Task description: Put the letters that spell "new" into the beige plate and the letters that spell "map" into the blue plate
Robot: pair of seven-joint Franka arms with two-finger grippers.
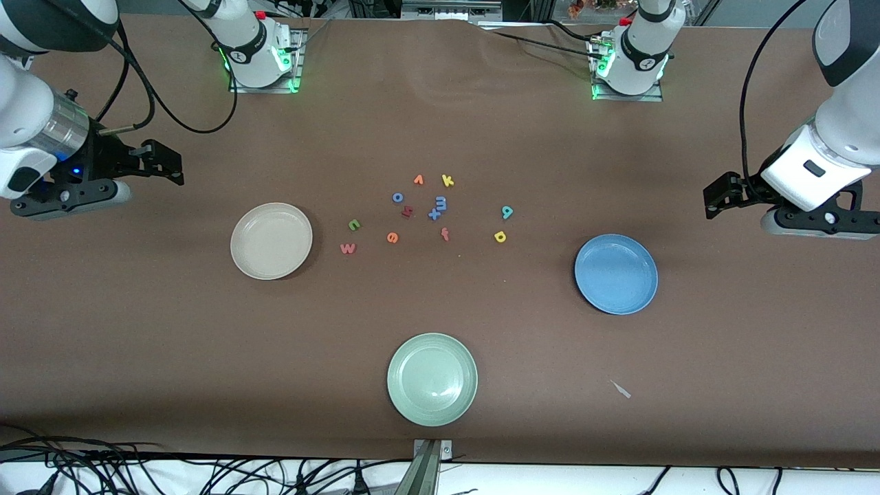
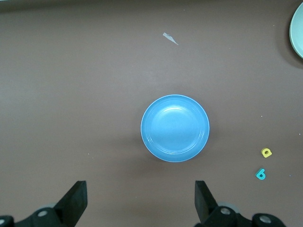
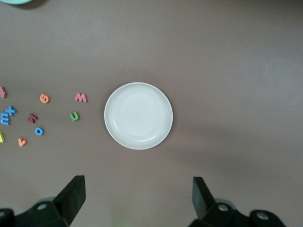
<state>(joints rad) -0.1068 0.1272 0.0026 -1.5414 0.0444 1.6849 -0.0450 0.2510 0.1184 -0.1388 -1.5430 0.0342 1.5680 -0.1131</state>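
Count on the table (image 1: 137,330): three plates (image 1: 271,240) — one beige, one blue, one pale green. Twelve foam letters (image 1: 433,206). One small scrap (image 1: 621,389).

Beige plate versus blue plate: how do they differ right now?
The beige plate is cream; the blue plate is sky blue. The beige plate lies toward the right arm's end of the table, the blue plate toward the left arm's end and slightly nearer the front camera. Both are round, shallow, similar in size and hold no letters.
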